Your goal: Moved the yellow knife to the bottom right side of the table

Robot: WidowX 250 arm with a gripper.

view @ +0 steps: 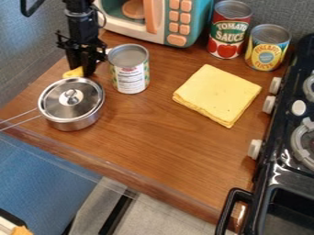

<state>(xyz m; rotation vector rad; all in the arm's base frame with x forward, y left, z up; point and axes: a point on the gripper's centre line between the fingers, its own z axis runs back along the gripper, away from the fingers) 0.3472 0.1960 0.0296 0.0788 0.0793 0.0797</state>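
My gripper (pixel 85 68) is at far L, right by yellow knife (pixel 73 72); can't tell if open, shut or gripping it. Shiny round lidded metal pot (pixel 71 110) blocks near side, tin can (pixel 130 75) R side. Flat folded yellow cloth (pixel 217 94) R of ctr on wood-grain surface (pixel 147 137). Glossy blk stove (pixel 279 158) far R.

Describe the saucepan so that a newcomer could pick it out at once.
On the wooden table, find the shiny metal saucepan at the picture's left. Unlike the labelled can beside it, it has a knobbed lid and wire handle.
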